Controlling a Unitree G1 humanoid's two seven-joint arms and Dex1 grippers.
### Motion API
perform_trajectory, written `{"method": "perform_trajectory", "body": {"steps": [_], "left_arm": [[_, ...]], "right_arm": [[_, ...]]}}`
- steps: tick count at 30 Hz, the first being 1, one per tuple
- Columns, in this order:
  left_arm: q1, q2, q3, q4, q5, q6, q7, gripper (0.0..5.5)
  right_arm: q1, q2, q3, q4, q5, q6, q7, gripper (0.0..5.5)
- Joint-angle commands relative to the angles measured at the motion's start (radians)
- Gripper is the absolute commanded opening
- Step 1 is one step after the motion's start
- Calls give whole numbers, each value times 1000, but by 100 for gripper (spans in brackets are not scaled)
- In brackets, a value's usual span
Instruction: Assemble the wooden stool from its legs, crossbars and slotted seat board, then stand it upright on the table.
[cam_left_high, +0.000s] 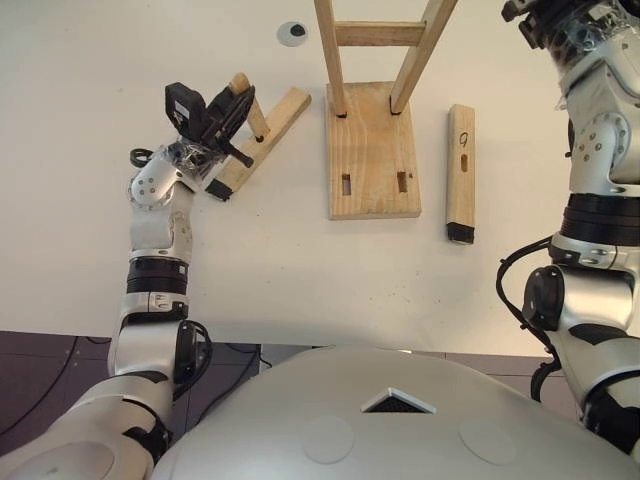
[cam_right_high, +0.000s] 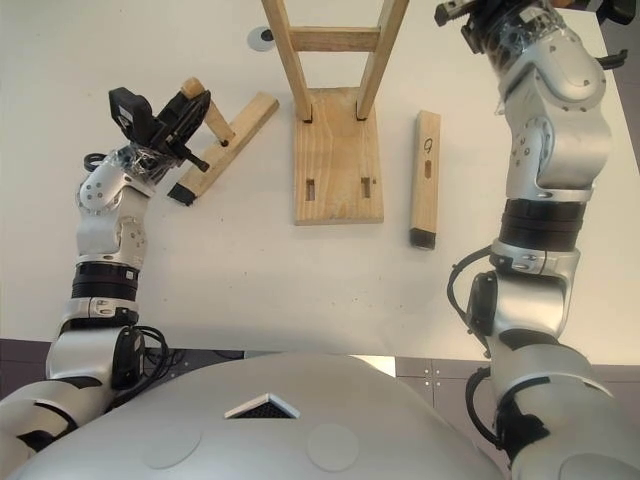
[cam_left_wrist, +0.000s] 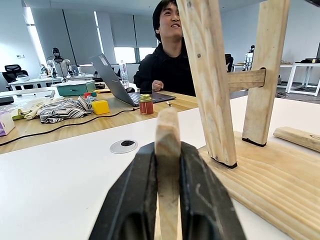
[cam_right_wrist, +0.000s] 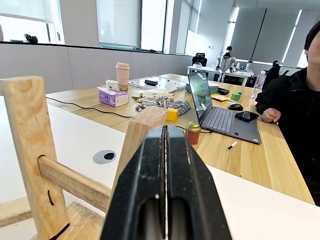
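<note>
Seat board (cam_left_high: 372, 150) flat on the white table (cam_left_high: 100, 250), centre. Two legs (cam_left_high: 331, 55) upright in its far slots, tied by a crossbar (cam_left_high: 378, 34); two near slots showing. Third leg (cam_left_high: 461, 170) lies loose just right of the board. Fourth leg (cam_left_high: 275, 125) lies aslant to the left, short crossbar (cam_left_wrist: 167, 125) rising from it, left gripper (cam_left_wrist: 169, 160) clamped on that bar. Right gripper (cam_right_wrist: 166, 150) up high by the right-hand upright leg, fingers pressed together, nothing between.

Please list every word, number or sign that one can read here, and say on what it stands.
"9": handwritten on the loose leg lying right of the seat board, near its slot.
Print on the tissue box: too blurred to read.
</note>
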Motion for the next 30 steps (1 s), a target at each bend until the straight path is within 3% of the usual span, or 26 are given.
{"method": "perform_trajectory", "body": {"steps": [1, 6, 12, 18, 24, 30], "left_arm": [[111, 9, -49, 106, 98, 120, 13, 95], [118, 109, -20, -142, 81, 301, 7, 168], [90, 338, -21, -532, 42, 771, -60, 248], [50, 394, -73, -575, 46, 971, -82, 345], [84, 341, -146, -432, 119, 902, -49, 345], [96, 313, -139, -395, 133, 831, -43, 247]], "right_arm": [[7, 1, 10, 4, -13, 5, -6, 0], [3, -3, 11, -3, -14, 9, -8, 0], [68, -4, 1, -56, -7, 23, -23, 0], [72, 1, -4, -61, -8, 19, -32, 0], [68, 8, 3, -59, -6, 20, -38, 0], [63, 0, 5, -48, -7, 23, -33, 0]]}}
